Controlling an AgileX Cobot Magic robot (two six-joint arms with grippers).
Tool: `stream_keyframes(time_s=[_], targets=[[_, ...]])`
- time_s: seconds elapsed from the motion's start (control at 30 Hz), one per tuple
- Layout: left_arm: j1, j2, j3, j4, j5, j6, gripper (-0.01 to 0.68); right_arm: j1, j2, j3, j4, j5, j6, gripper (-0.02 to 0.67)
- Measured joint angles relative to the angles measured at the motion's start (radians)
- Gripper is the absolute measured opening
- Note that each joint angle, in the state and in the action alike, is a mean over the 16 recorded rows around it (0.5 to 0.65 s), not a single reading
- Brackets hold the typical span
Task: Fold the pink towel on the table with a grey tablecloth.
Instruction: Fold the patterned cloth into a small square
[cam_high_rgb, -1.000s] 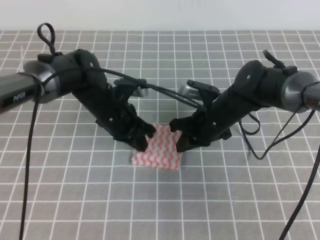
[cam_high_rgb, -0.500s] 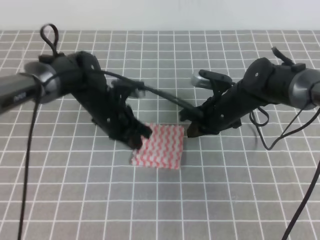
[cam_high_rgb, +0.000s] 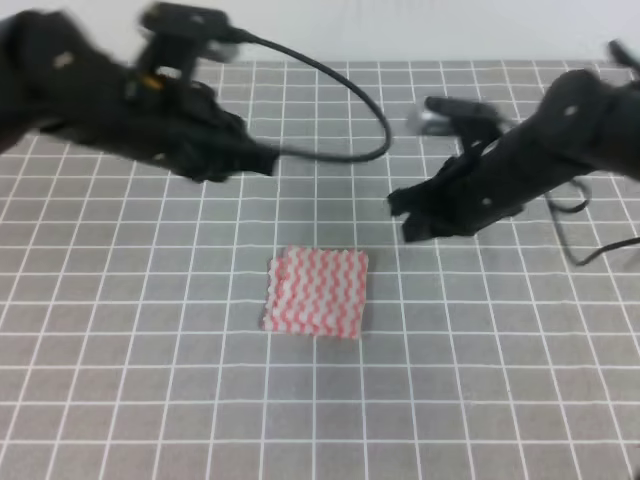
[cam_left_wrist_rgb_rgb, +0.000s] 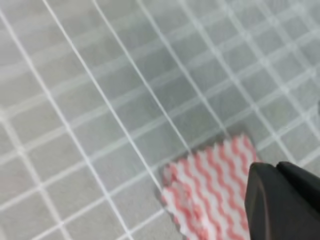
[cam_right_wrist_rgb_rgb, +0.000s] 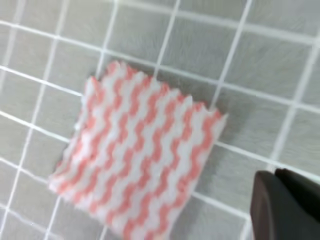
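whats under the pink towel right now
The pink towel lies flat on the table with a grey tablecloth, its white grid showing all around it. Whatever is between its folded layers is covered.

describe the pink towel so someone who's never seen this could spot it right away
Start with the table with a grey tablecloth, marked in white grid lines. Near its middle, between the two black arms, lies the pink towel: a small square with pink-and-white zigzag stripes, the only colourful thing there.

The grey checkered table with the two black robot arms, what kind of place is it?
Probably a robot practice lab, not a home. A grey tablecloth with a white grid covers the table, two cabled grippers, left and right, hang above it, and only a pink towel lies there.
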Motion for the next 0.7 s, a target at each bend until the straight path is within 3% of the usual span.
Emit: stream_keyframes(time_s=[0.37, 0.7], targets=[[0.0, -0.476, 0.468, -0.005, -0.325, -0.028, -0.002, 0.0, -0.384, 0.278, -0.033, -0.049, 0.002, -0.016], [0.0, -0.932, 0.833, -0.011, -0.475, -0.029, -0.002, 0.0, -0.756, 0.556, -0.04, -0.114, -0.001, -0.016]])
